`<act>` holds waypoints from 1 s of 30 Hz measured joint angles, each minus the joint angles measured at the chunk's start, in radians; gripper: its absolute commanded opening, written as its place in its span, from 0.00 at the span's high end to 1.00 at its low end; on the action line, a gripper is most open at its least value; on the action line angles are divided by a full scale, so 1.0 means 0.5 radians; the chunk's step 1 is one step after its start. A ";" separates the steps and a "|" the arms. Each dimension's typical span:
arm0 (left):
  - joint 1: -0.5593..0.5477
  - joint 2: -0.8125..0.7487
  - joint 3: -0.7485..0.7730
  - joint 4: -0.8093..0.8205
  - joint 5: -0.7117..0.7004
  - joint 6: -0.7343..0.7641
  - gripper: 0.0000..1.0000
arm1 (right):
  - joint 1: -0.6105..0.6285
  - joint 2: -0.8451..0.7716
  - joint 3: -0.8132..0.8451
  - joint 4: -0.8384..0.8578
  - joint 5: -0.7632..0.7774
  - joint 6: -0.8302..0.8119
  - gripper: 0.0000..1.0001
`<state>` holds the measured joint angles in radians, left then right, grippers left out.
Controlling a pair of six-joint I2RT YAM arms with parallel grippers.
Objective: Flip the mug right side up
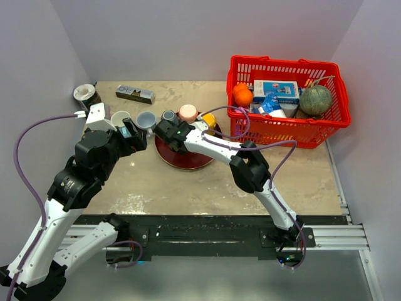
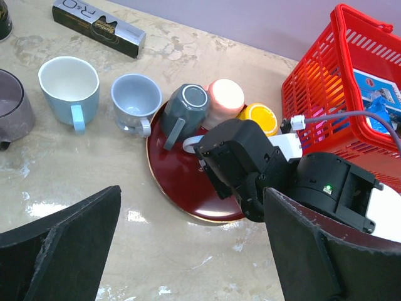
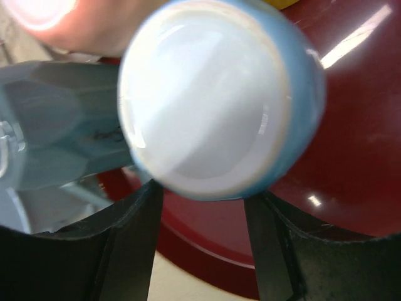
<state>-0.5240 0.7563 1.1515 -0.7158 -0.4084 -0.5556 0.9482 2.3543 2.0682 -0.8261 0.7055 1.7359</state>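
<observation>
A light blue mug point(image 3: 213, 100) stands upside down on the dark red plate point(image 3: 351, 125), its pale base facing the right wrist camera. My right gripper point(image 3: 203, 207) is part open by it, one black finger to each side. From the top view the gripper point(image 1: 168, 132) covers the mug. In the left wrist view only a pale bit of the mug point(image 2: 191, 143) peeks out beside the right gripper point(image 2: 203, 150). My left gripper point(image 2: 191, 251) hangs open over bare table left of the plate point(image 2: 182, 182), holding nothing.
On the plate's far edge sit an upturned dark grey mug point(image 2: 188, 106), a pink one point(image 2: 224, 100) and a yellow one point(image 2: 260, 118). Upright mugs point(image 2: 135, 100) point(image 2: 69, 84) stand to the left. A red basket point(image 1: 282, 128) of groceries is at the right, a dark box point(image 1: 135, 94) at the back.
</observation>
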 measured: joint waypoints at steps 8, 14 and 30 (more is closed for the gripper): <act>0.000 -0.008 0.000 0.001 -0.002 0.001 0.01 | -0.040 -0.089 -0.169 -0.039 0.016 0.046 0.43; 0.000 -0.015 -0.020 0.005 -0.010 0.000 0.01 | -0.040 -0.266 -0.372 -0.037 -0.004 0.066 0.43; 0.000 -0.021 -0.043 0.008 -0.017 0.000 0.01 | -0.029 -0.331 -0.391 0.019 0.021 -0.027 0.47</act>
<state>-0.5240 0.7456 1.1297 -0.7116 -0.4168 -0.5556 0.9337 2.1887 1.8725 -0.8165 0.7158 1.7226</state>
